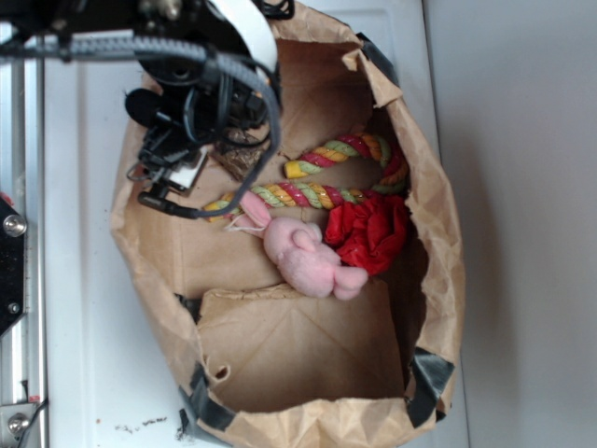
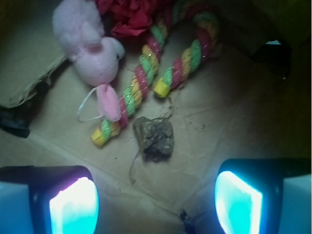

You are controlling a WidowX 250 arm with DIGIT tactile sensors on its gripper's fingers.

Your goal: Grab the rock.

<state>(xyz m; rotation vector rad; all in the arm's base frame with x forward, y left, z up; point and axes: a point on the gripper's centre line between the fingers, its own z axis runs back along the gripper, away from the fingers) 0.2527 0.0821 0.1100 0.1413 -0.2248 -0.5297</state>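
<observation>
Brown paper bag (image 1: 308, 355) lying open on white counter (image 1: 84, 355), taped corners at 5 and 7 o'clock of exterior view. Arm in from 11 o'clock, reaching into bag mouth at upper left. Inside bag, biggest first: multicolour rope toy (image 1: 336, 191) looped across the middle toward 1 o'clock; pink plush bunny (image 1: 303, 252) near centre, touching rope; red cloth ball (image 1: 368, 231) at 3 o'clock of bunny, touching it. Rock (image 2: 155, 138) smallest, dark and jagged, on bag floor; wrist view centre, just beside both rope ends at 10 and 12 o'clock, apart from bunny ear at 9–10 o'clock. In exterior view mostly hidden under hand, brown scrap only.

Risks, as judged:
- Rope ends close to rock at 10–12 o'clock; descending off-line could snag rope or pinch it together with rock.
- Rock rough and irregular; pads closing on a sloped face could squeeze it out or roll it.
- Bag floor soft, creased; pressing too low could catch paper, drag bag.
- Crumbs and loose thread near rock; minor slip cause.
- Bag wall close to arm at 9–10 o'clock in exterior view; possible brush on descent or lift.

Hand (image 2: 156, 195) pose: pointing down into bag, above rock, not touching. Fingers (image 2: 73, 204) spread wide, one at 7 o'clock and one at 5 o'clock of wrist view, nothing held. Rock sitting roughly on midline between them, slightly toward 12 o'clock; short advance plus descent likely needed before closing.
</observation>
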